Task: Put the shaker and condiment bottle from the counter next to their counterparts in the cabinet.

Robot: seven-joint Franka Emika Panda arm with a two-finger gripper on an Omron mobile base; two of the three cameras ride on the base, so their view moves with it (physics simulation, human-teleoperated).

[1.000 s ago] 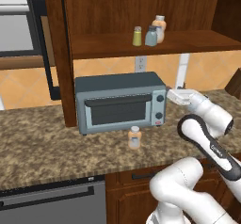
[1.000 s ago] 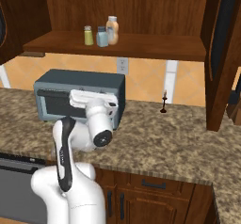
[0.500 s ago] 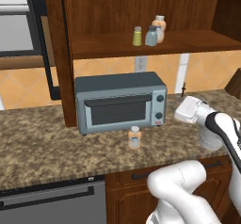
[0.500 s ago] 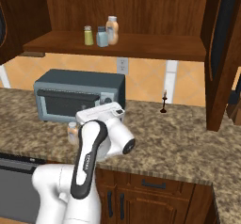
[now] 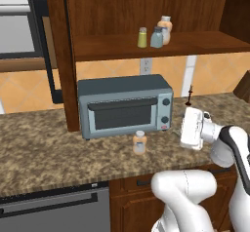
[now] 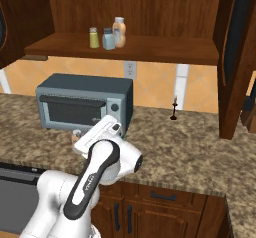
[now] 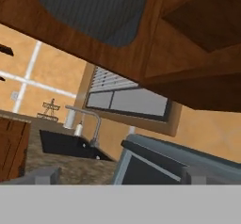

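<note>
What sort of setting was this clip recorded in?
A rendered home kitchen, by the look of it: a grey-blue toaster oven stands on a speckled granite counter under a dark wooden wall cabinet with shakers and a bottle on its shelf, and the hand view shows a sink with a faucet.

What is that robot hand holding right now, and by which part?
Nothing. The gripper is open with nothing between its tips, and the condiment bottle stands alone on the counter.

shaker (image 6: 94, 37): on the cabinet (image 6: 135, 49) shelf, well above the jaws
counterparts (image 6: 114, 33): just right of it
condiment bottle (image 6: 76, 136): on the worktop (image 6: 190, 154), partly hidden behind the hand
</note>
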